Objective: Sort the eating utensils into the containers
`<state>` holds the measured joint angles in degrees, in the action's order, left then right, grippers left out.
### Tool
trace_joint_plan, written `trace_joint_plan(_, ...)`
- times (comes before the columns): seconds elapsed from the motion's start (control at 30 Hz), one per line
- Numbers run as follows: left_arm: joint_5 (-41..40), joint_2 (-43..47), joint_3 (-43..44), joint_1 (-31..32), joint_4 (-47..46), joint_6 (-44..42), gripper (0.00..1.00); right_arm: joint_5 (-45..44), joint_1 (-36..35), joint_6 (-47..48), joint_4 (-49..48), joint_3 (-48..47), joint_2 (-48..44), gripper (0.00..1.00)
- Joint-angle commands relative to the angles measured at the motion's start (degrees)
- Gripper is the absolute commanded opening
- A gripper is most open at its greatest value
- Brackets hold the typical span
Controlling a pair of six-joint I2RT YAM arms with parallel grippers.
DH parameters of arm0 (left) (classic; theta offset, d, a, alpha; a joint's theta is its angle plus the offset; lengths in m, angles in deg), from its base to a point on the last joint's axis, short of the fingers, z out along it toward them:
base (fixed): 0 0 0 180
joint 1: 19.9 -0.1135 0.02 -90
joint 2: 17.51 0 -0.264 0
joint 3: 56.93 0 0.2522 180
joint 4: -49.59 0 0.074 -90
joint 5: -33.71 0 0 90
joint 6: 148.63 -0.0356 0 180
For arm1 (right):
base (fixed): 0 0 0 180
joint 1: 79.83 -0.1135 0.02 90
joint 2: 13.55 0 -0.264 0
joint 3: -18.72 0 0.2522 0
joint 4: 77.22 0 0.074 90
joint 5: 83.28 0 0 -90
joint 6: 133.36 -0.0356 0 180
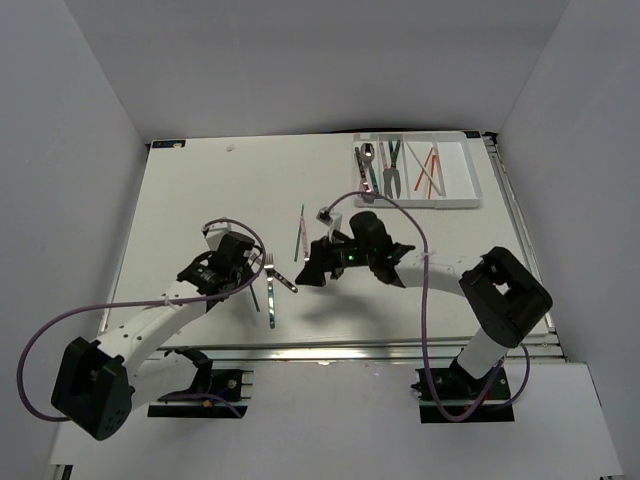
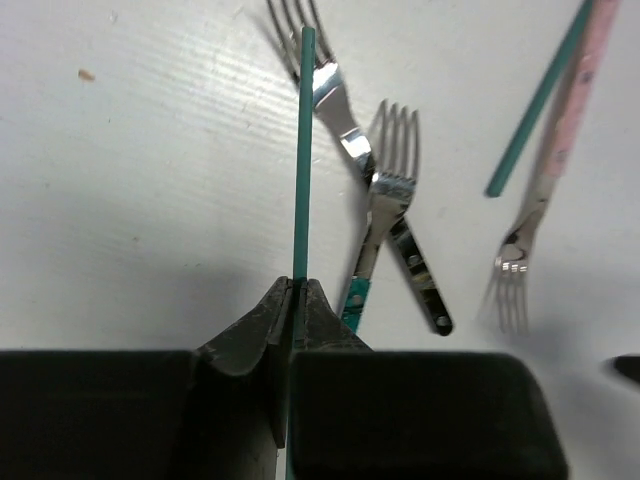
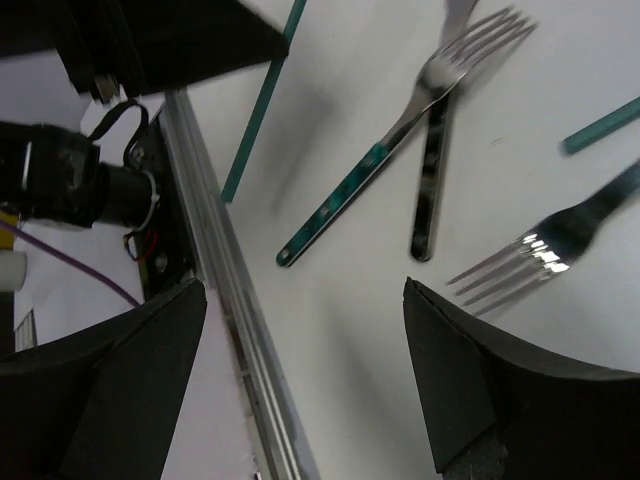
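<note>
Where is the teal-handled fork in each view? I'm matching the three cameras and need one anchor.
Top external: the teal-handled fork lies left of centre, handle toward the near edge.
Left wrist: the fork is right of centre, tines pointing up.
Right wrist: the fork runs diagonally across the upper middle.
Shared landmark: the dark-handled fork crossing it.

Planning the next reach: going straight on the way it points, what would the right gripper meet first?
Likely the bare table, close to the handle end of the teal-handled fork. The right gripper is open, but depth is unclear.
</note>
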<state>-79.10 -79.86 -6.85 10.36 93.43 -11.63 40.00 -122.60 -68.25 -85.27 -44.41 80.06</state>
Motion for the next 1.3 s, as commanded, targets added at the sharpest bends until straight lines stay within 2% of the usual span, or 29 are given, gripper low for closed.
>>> trace_joint_plan(0.0,-1.4,2.7,2.3,0.1,1.1,0.1,0.0,-3.0,-5.0,-5.0,-18.0,3.8,-0.4,0.84)
trace_joint_plan(0.1,0.7,4.6,2.4,0.1,-1.1,0.0,0.0,-4.2,-8.6,-8.3,-22.4,4.5,1.9,0.82)
trace_joint_plan(0.2,3.7,5.5,3.1,0.1,-2.6,0.1,0.0,-8.1,-11.2,-7.9,-20.8,1.3,3.9,0.82)
trace_joint_plan(0.5,9.7,6.9,5.3,0.1,-4.3,0.9,0.0,-10.2,-11.9,-4.9,-17.5,-7.0,12.0,0.79)
trace_joint_plan(0.7,11.8,7.0,4.8,0.1,-6.4,1.8,0.0,-7.7,-11.9,-6.3,-19.1,-9.7,14.9,0.71)
trace_joint_plan(0.77,12.3,7.1,4.6,0.1,-7.1,2.0,0.0,-6.0,-11.9,-7.0,-20.5,-9.8,15.4,0.61)
trace_joint_plan(0.8,12.5,7.1,4.6,0.1,-7.4,2.0,0.0,-5.3,-11.9,-7.6,-21.3,-10.1,15.9,0.48)
trace_joint_plan(0.9,12.2,7.1,5.1,0.1,-7.9,2.0,0.0,-4.5,-11.4,-8.2,-21.1,-10.1,16.0,0.26)
trace_joint_plan(0.93,11.8,7.0,6.0,0.1,-7.8,1.9,0.0,-5.1,-11.1,-8.5,-20.7,-9.4,15.6,0.0)
trace_joint_plan(0.97,10.9,6.6,6.7,0.1,-6.8,1.3,0.08,-5.8,-10.2,-8.7,-20.2,-8.7,15.2,0.0)
trace_joint_plan(1.0,10.3,6.5,7.4,0.1,-6.4,1.0,0.21,-6.6,-9.5,-8.8,-19.8,-8.1,13.9,0.0)
trace_joint_plan(1.03,9.5,6.3,9.1,0.1,-4.9,0.5,0.38,-7.8,-8.6,-8.9,-18.1,-6.9,13.1,0.0)
trace_joint_plan(1.07,7.3,6.0,10.2,0.1,-3.7,-0.1,0.71,-8.6,-6.7,-8.7,-17.0,-6.2,11.2,0.0)
trace_joint_plan(1.1,5.9,5.7,11.4,0.1,-2.3,-0.5,0.92,-9.3,-5.6,-8.2,-15.7,-5.7,10.1,0.0)
trace_joint_plan(1.13,4.2,5.6,14.1,0.1,0.7,-1.1,0.98,-11.1,-4.3,-7.4,-11.5,-5.4,9.1,0.0)
trace_joint_plan(1.2,-1.0,5.7,16.6,0.1,3.4,-3.2,0.98,-13.5,0.3,-3.8,-5.4,-6.4,6.7,0.0)
trace_joint_plan(1.23,-2.8,5.7,17.6,0.1,5.4,-4.1,0.98,-17.7,2.1,-1.9,-1.2,-7.7,6.3,0.0)
trace_joint_plan(1.27,-4.4,6.0,19.0,0.1,6.2,-5.6,0.98,-20.2,5.9,0.0,7.8,-9.3,6.3,0.0)
